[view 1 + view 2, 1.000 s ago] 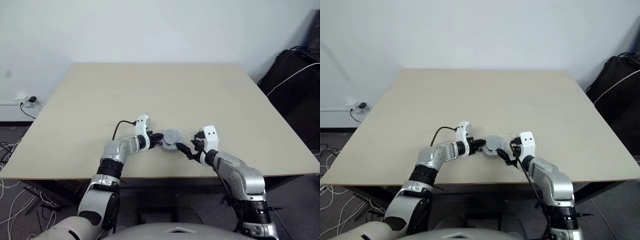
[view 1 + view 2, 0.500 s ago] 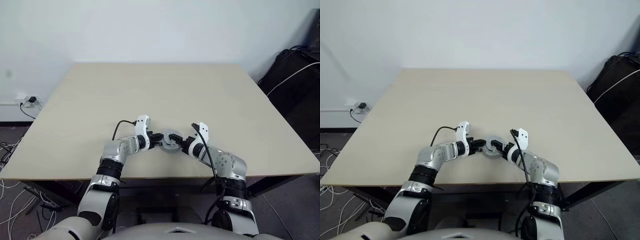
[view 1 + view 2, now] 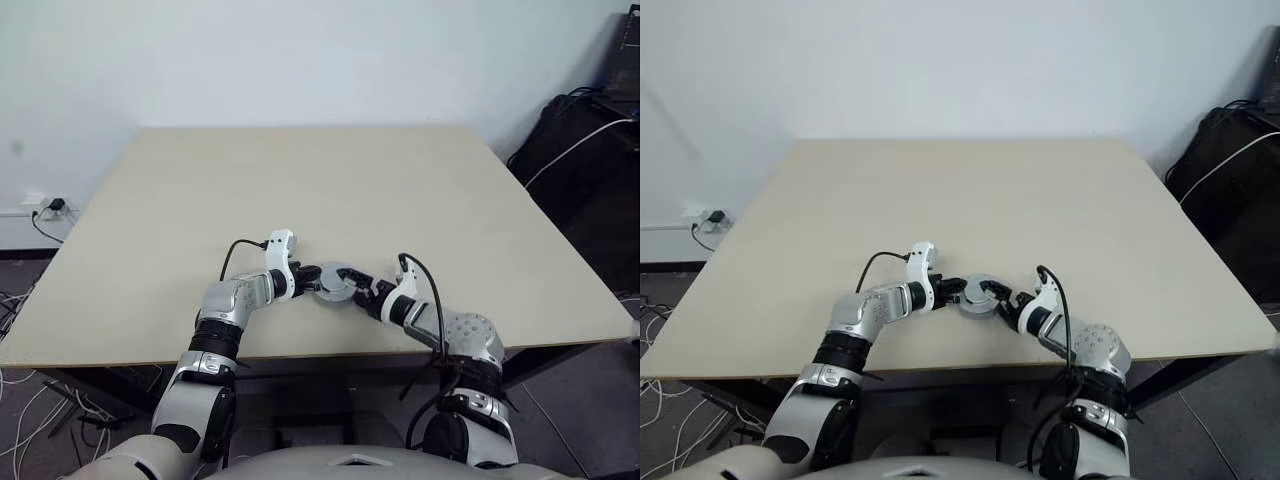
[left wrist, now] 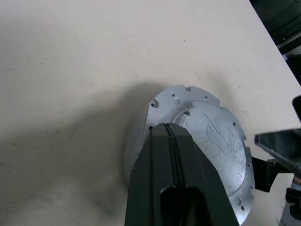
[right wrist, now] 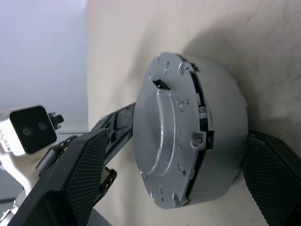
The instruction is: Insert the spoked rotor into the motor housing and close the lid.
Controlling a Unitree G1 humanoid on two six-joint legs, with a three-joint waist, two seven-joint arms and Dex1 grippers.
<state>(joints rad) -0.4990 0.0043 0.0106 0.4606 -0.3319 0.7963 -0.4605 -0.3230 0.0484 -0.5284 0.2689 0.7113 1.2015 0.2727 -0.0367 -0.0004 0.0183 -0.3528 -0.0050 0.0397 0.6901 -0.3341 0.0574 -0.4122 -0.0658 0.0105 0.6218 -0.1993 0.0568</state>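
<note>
We are seeing the motor housing (image 5: 221, 127), a squat round matte-grey metal drum, sitting on the beige table (image 3: 330, 180) near its front edge with the notched silver lid (image 4: 216, 146) on top. Left gripper (image 4: 173, 141) is resting its smooth black fingers pressed together on the lid. Right gripper (image 5: 174, 174) is spreading its textured black pads (image 5: 87, 174) wide around the housing.

Readable text: none is found on the metal cover (image 4: 207, 136) or the housing (image 5: 221, 136).
Labels and brands: none can be made out on the table (image 3: 330, 180).
Numbers and signs: none are seen.
</note>
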